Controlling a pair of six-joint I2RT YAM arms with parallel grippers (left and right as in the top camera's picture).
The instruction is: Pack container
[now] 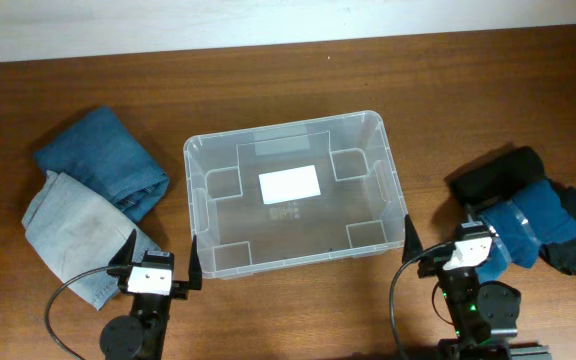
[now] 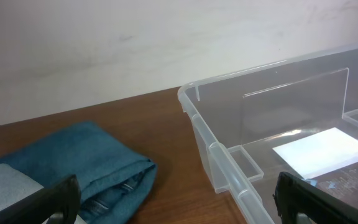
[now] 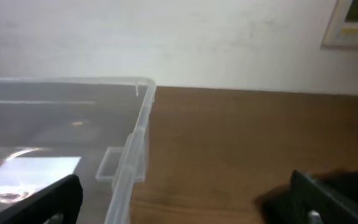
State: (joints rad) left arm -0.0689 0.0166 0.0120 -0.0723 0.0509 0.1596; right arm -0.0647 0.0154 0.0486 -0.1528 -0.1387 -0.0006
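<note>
Presently left gripper [image 1: 163,255] and right gripper [image 1: 466,240] hang, jaws spread, near the container [image 1: 196,200]; probably folded jeans [image 1: 103,155] alongside

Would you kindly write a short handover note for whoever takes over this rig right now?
Grippers: left gripper open, empty; right gripper open, empty.
The container sits mid-table, holding only its white label.
Folded blue jeans and pale denim lie left of it; a black-and-blue clothes pile lies right.
Done: nothing packed.
Left: presumably all the clothes go in.
</note>
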